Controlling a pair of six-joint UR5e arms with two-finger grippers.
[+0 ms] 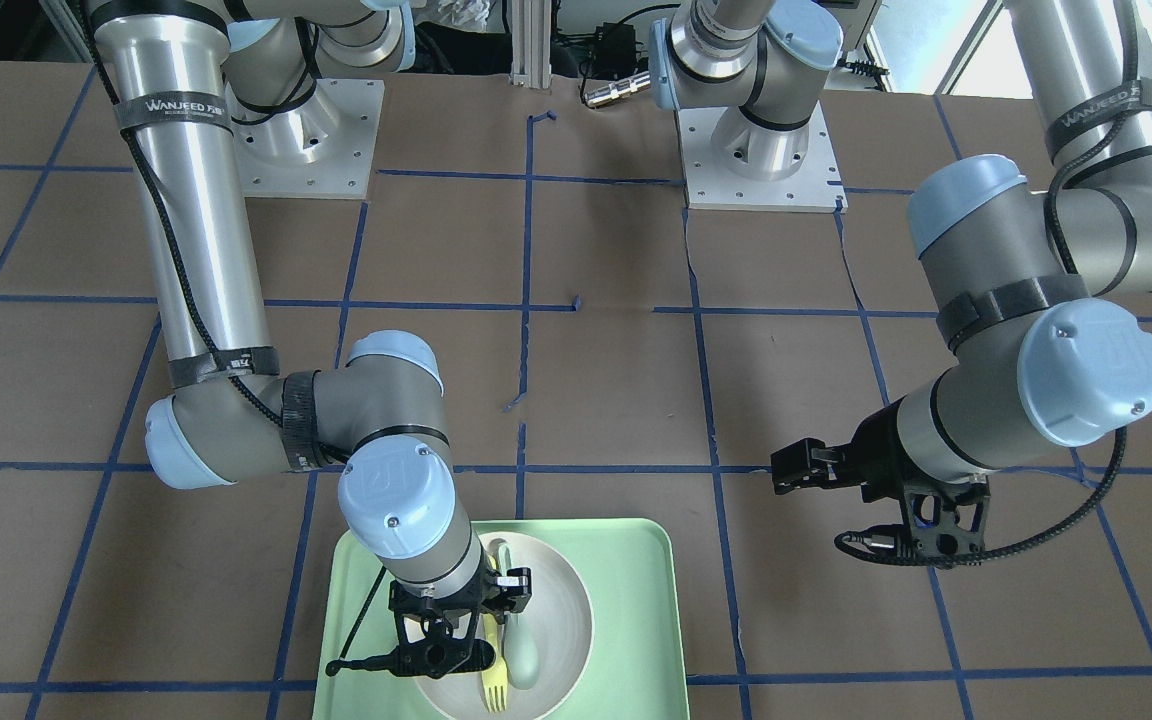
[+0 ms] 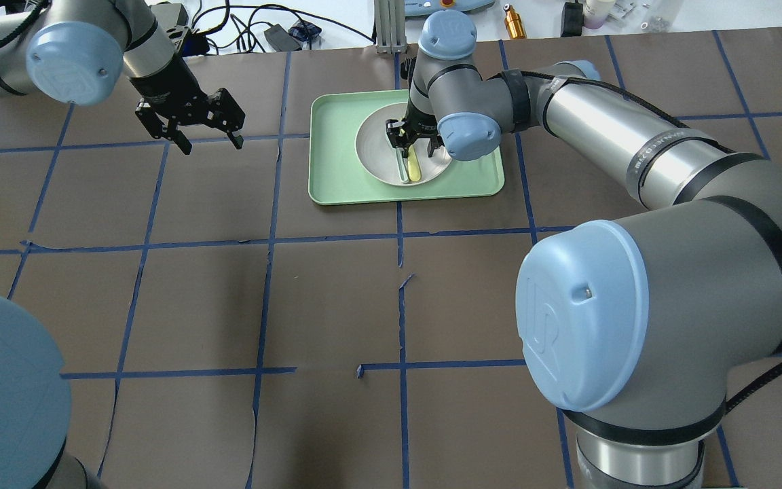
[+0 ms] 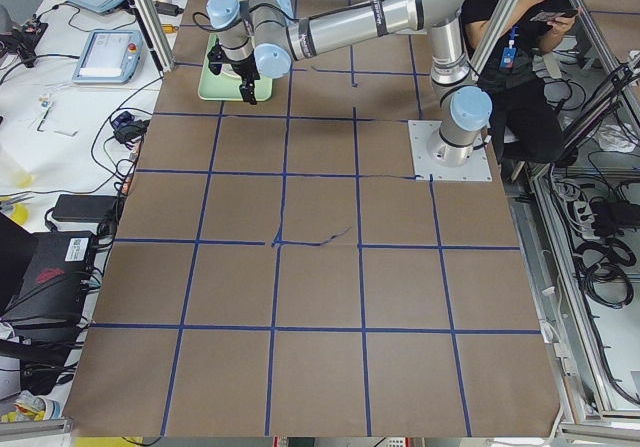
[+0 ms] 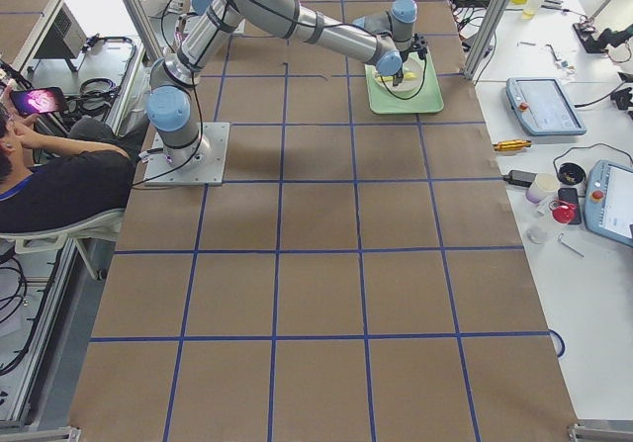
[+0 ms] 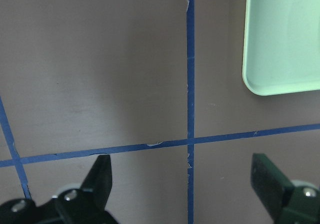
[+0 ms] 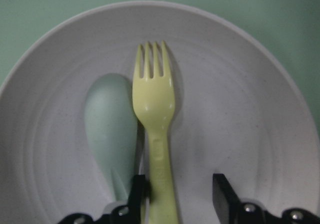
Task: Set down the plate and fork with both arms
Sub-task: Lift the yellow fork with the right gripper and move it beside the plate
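Note:
The off-white plate (image 1: pixel 561 600) lies in the mint-green tray (image 1: pixel 636 600); it also shows in the overhead view (image 2: pixel 374 146) and the right wrist view (image 6: pixel 240 134). The pale-yellow fork (image 6: pixel 155 98) lies in the plate, tines pointing away from my wrist, right beside a grey-green spoon (image 6: pixel 110 129). My right gripper (image 6: pixel 180 194) is low over the plate and open. Its fingers straddle the fork's handle, one finger between fork and spoon, with a gap on the other side. My left gripper (image 2: pixel 212 144) is open and empty above the table, left of the tray.
The tray (image 2: pixel 337 170) sits at the far middle of the brown, blue-taped table. Its corner shows in the left wrist view (image 5: pixel 285 43). Cables and small items lie beyond the table's far edge. A seated person shows in the side views.

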